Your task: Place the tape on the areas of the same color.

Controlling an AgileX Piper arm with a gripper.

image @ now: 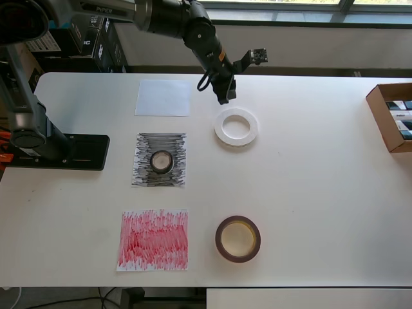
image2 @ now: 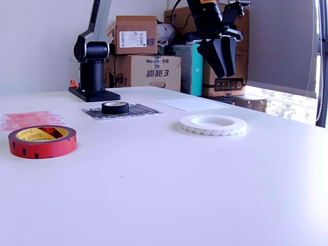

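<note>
Arm's upper reach is cut off by the exterior view's top edge. Gripper [image2: 221, 69] hangs empty, fingers slightly parted, above the flat white ring [image2: 213, 124]; small black roll [image: 161, 161] sits on the scribbled black sheet [image: 143, 172].

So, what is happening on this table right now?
A single robot arm is sorting tape rolls onto paper sheets of matching color. The small black roll already sits on the black-scribbled sheet. The claw hangs empty above the white ring, which lies beside the white sheet, not on it. The maroon roll rests on the bare table, next to the red-scribbled sheet.
</note>
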